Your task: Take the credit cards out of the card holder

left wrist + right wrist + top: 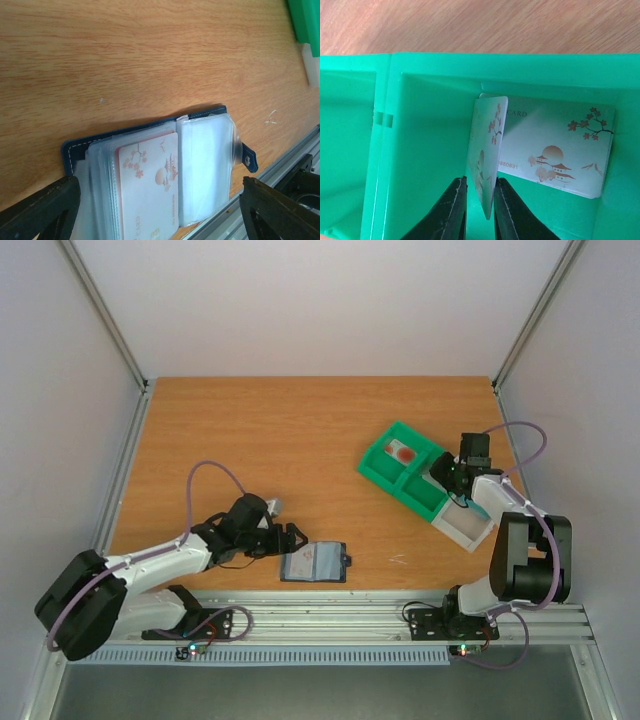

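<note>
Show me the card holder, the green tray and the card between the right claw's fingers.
card holder [205, 150], left wrist view, clear sleeve.
green tray [435, 130], right wrist view, bare inner surface.
upright card [487, 150], right wrist view, mid face.

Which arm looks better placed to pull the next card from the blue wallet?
Left. The left gripper, open, sits right at the card holder, a card showing. The right gripper is over the green tray, slightly open around another card.

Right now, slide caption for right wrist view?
Right gripper slightly open around thin white blossom-print card upright beside second card in green plastic tray.
</note>
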